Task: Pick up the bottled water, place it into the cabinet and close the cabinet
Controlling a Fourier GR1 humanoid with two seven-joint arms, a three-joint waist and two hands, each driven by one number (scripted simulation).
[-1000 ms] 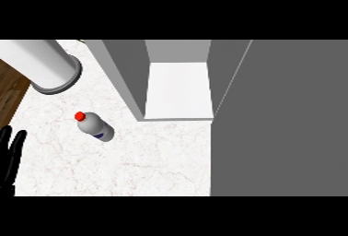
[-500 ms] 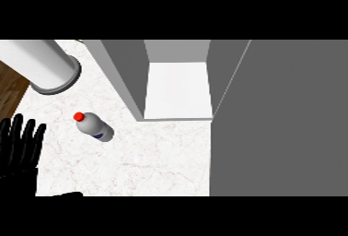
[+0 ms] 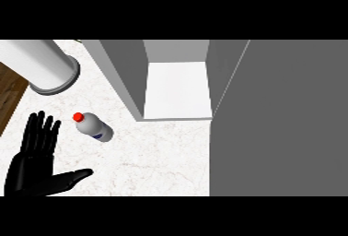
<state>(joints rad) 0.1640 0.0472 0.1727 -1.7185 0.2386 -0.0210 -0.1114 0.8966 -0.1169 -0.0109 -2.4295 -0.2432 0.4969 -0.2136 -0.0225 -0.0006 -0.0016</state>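
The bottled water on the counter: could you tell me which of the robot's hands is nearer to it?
Left. The left hand is open just left of the bottled water, not touching it. The right hand is out of view.

Steep head view over counter (image 3: 156, 156)

Pale, speckled, marble-like stone on the surface (image 3: 156, 156), smooth and matt. Dark brown wood grain on the floor (image 3: 10, 97) at the left edge. Translucent whitish plastic on the bottled water (image 3: 94, 129), slightly glossy, with a bright red plastic cap (image 3: 78, 117) and a small blue label. Flat matt grey and white panels on the cabinet (image 3: 129, 73). Smooth white finish on the cylinder (image 3: 42, 62). Uniform matt black on the left robot hand (image 3: 34, 168)
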